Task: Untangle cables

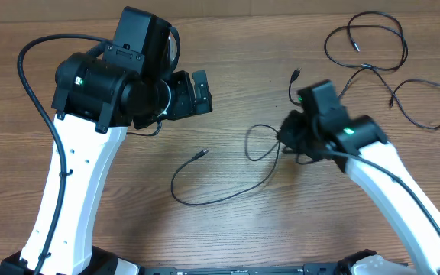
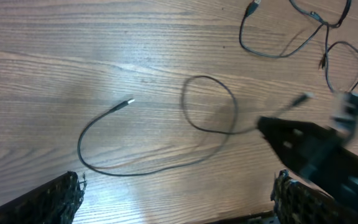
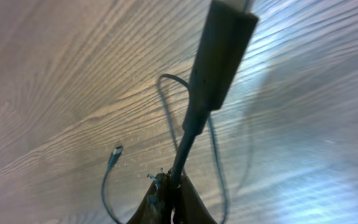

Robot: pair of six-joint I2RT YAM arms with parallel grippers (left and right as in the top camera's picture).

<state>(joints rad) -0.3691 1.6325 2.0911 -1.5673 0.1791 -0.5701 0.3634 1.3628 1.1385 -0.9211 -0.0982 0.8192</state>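
While the left jaws hang wide apart and empty above the desk (image 1: pixel 235 244), their two fingers (image 2: pixel 58 200) framing the wrist view, we find the nearest piece of the task just below them and toward our base: the free plug (image 2: pixel 129 101) of the long cable (image 2: pixel 135 175). From that plug the cable sags back toward our base. It then runs rightward, its long axis lying across the desk from one set of jaws to the other, and curls into a small loop (image 2: pixel 207 76) just short of the right jaws. Those are closed on the cable's other end, pinching the cord just behind its far plug (image 3: pixel 222 56), which stands out beyond the fingertips. Past the right jaws, well apart on their far side, the other cables (image 1: pixel 365 66) lie in loose loops, touched by neither arm. We judge that the free plug falls to the left arm, which is much nearer it; the reach is back toward our base and down, across the cable's line.
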